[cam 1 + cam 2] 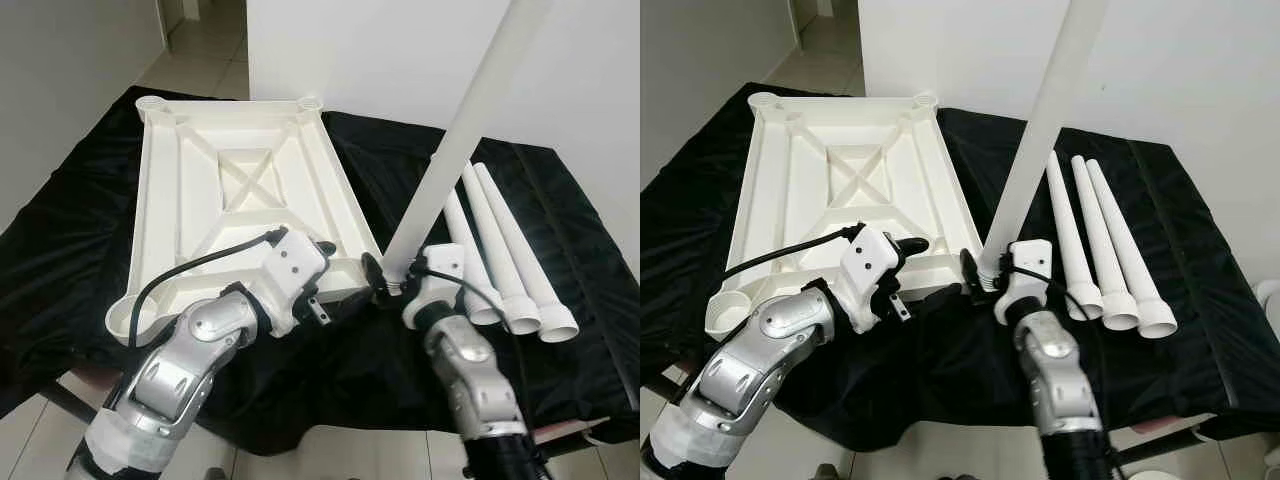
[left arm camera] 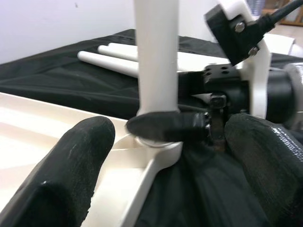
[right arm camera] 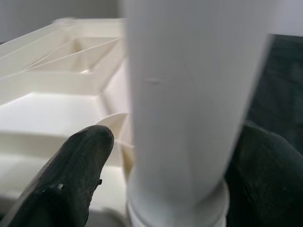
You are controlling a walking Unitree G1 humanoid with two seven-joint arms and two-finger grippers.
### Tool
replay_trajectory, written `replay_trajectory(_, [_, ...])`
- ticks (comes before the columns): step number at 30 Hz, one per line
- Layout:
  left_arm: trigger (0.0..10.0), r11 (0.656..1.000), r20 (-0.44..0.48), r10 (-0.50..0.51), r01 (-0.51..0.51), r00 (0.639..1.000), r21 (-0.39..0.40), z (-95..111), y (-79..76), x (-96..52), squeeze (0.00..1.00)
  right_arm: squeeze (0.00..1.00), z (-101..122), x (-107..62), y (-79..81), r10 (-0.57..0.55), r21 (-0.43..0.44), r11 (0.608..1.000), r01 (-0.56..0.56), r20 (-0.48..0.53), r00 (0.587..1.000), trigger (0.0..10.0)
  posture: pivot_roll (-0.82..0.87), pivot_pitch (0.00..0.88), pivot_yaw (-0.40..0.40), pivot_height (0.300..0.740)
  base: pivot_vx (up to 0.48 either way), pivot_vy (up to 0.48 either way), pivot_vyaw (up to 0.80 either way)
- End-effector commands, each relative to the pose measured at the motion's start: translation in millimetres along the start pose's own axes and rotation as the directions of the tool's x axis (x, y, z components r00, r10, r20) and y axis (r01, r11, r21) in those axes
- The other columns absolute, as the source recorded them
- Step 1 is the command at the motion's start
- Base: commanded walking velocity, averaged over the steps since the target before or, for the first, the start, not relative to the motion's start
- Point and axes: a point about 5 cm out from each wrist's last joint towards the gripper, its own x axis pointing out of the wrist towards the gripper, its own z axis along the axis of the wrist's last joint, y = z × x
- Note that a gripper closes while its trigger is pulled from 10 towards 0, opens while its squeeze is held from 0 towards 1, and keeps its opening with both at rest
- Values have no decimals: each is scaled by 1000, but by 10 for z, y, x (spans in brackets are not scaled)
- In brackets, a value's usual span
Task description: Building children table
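The white tabletop (image 1: 240, 180) lies upside down on black cloth. A long white leg (image 1: 460, 140) stands tilted with its foot at the tabletop's near right corner socket (image 2: 156, 146). My right gripper (image 1: 390, 283) is open around the leg's lower end; in the right wrist view the leg (image 3: 189, 94) sits between the black fingers (image 3: 71, 170). My left gripper (image 1: 325, 280) is open just left of that corner, its fingers (image 2: 71, 165) spread either side of the socket without touching the leg (image 2: 156, 56). Three spare legs (image 1: 500, 250) lie side by side to the right.
The black cloth (image 1: 560, 200) covers a table whose front edge runs close below both arms. A white wall stands behind and tiled floor (image 1: 200, 50) shows at the far left. Open corner sockets sit at the near left (image 1: 130, 318) and far corners (image 1: 308, 102).
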Motion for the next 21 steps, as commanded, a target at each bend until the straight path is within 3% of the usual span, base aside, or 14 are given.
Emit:
replay_trajectory(1, [10000, 995, 1, -99, 99, 995, -15, -2, -83, -3, 0, 0, -37, 14, 6, 55, -22, 998, -56, -11, 998, 10000, 50, 60, -79, 740, 0, 0, 0])
replay_trajectory(11, [10000, 994, -48, -107, 107, 993, -9, -141, -97, -14, 0, 0, -5, 202, -146, 145, -104, 984, -148, -37, 989, 10000, 60, 62, -79, 740, 0, 0, 0])
replay_trajectory(20, [10000, 997, -99, -68, 71, 993, 32, -274, -90, -1, 0, 0, 8, 302, -179, 170, -105, 979, -173, -38, 985, 10000, 66, 65, -74, 740, 0, 0, 0])
replay_trajectory(21, [10000, 998, -96, -50, 54, 994, 41, -273, -75, 7, 0, 0, -10, 319, -183, 175, -101, 979, -179, -40, 984, 8784, 66, 65, -74, 740, 0, 0, 0])
